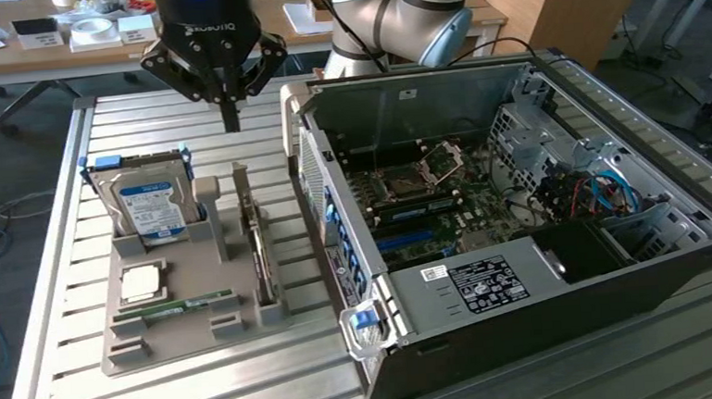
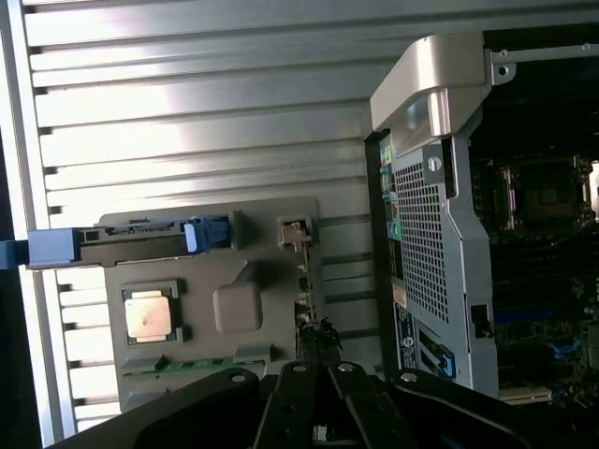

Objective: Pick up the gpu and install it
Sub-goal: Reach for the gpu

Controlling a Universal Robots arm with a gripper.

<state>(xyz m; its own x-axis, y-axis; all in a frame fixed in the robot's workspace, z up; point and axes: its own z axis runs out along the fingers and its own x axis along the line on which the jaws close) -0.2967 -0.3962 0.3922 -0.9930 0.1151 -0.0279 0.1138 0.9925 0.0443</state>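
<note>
- The arm [image 1: 395,16] reaches in from the back of the exterior view. Its pale grey joints sit behind the open computer case [image 1: 548,304], and its black wrist hangs straight down over the slatted tabletop [image 1: 153,119].
- The claw [image 1: 230,124] points vertically downward with its two fingers pressed together into one narrow tip. It pinches nothing.
- The tip hangs in the air above the tabletop, clear of every part. It sits just past the far end of the grey holder tray [image 1: 234,323], on the exterior view's left of the case's corner.
- The gpu [image 1: 255,247] stands on its long edge in a slot of the holder tray, thin and upright. It is in the row nearest the case, and no finger touches it.
- In the wrist view the card appears edge-on, with its near end close under the dark closed fingers [image 2: 318,383].
- A silver hard drive [image 1: 149,205] with a blue-and-white label leans upright at the far corner of the tray, on the exterior view's left of the gpu.
- A square processor chip [image 1: 142,284] lies flat in a recess of the tray. A narrow green memory stick [image 1: 187,305] lies beside it, nearer the tray's front.
- The case lies on its side with the panel off, showing the motherboard [image 1: 425,204] inside. It is just beside the tray on the exterior view's right.
</note>
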